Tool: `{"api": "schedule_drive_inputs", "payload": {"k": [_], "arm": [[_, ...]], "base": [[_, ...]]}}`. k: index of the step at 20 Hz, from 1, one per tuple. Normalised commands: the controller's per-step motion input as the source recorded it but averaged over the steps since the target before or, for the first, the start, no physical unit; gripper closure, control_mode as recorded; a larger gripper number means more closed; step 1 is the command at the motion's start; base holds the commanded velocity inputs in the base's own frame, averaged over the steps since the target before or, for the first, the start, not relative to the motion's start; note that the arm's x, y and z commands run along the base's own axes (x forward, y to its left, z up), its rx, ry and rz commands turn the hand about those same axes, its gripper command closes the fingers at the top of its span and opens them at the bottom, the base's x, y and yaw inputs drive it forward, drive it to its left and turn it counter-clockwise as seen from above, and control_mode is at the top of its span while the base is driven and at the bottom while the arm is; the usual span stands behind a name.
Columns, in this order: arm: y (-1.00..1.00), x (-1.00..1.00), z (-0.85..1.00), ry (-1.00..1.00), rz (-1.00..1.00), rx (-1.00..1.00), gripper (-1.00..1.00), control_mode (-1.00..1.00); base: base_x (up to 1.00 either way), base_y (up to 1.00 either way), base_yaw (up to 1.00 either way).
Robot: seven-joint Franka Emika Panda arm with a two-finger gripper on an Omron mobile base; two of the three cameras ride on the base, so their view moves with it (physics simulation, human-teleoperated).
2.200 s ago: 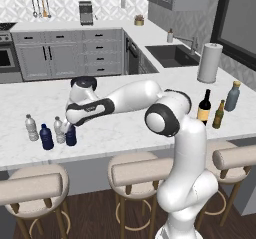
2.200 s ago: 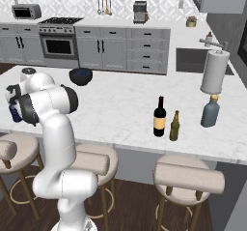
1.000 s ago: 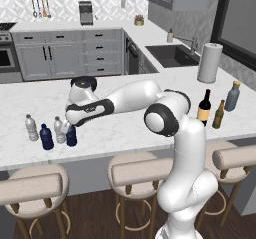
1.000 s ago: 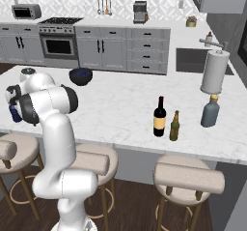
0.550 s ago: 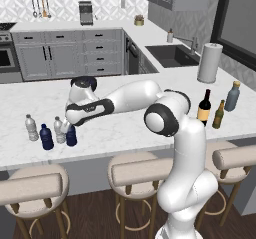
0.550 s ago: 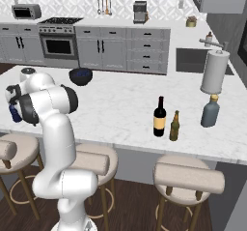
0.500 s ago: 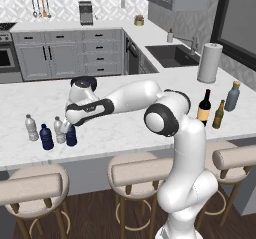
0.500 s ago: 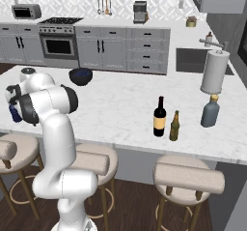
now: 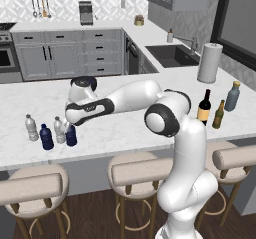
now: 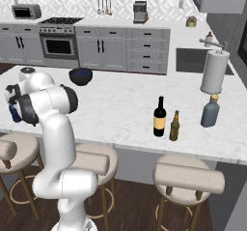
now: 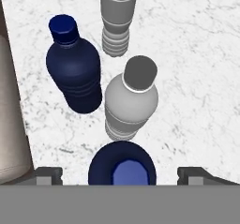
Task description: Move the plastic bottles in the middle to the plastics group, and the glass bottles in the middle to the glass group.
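Nothing among the bottles has shifted over the last couple of seconds, and the arm hangs in the same pose over the plastics group (image 9: pixel 50 133).

No writing can be read anywhere; the wine bottle (image 9: pixel 204 108) carries a plain tan-yellow label with no legible print.

Taking the paper towel roll (image 9: pixel 209 63) as landmark: in the left base view the wine bottle stands in front of it, just beside the amber beer bottle (image 9: pixel 218 115), with the grey-blue bottle (image 9: pixel 231 96) a little to the roll's right. The four small bottles stand far to the roll's left, near the counter's front edge.

From the hand view, the gripper (image 11: pixel 121 173) sits directly above a dark blue bottle (image 11: pixel 123 166), fingertips (image 11: pixel 48 174) spread wide to either side and clear of it. Beyond stand a clear bottle (image 11: pixel 130 103), a second dark blue one (image 11: pixel 74 70) and another clear one (image 11: pixel 118 17). The right base view shows little of this cluster, only a blue bottle (image 10: pixel 14 113) peeking beside the arm, plus a dark bowl (image 10: pixel 80 76) on the counter.
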Motion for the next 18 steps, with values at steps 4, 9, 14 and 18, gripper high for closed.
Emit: {"api": "schedule_drive_inputs", "payload": {"k": [4, 9, 14, 18], "arm": [[-0.26, -0.39, 0.57, 0.0, -0.01, 0.01, -1.0, -1.0], [-0.65, -0.73, 0.28, 0.0, -0.04, 0.04, -1.0, -1.0], [-0.92, -0.85, -0.01, 0.0, -0.06, 0.03, -1.0, -1.0], [-0.98, -0.98, -0.02, 0.0, -0.11, 0.01, -1.0, -1.0]], "base": [[0.0, 0.0, 0.0], [0.0, 0.0, 0.0], [0.0, 0.0, 0.0], [0.0, 0.0, 0.0]]}}
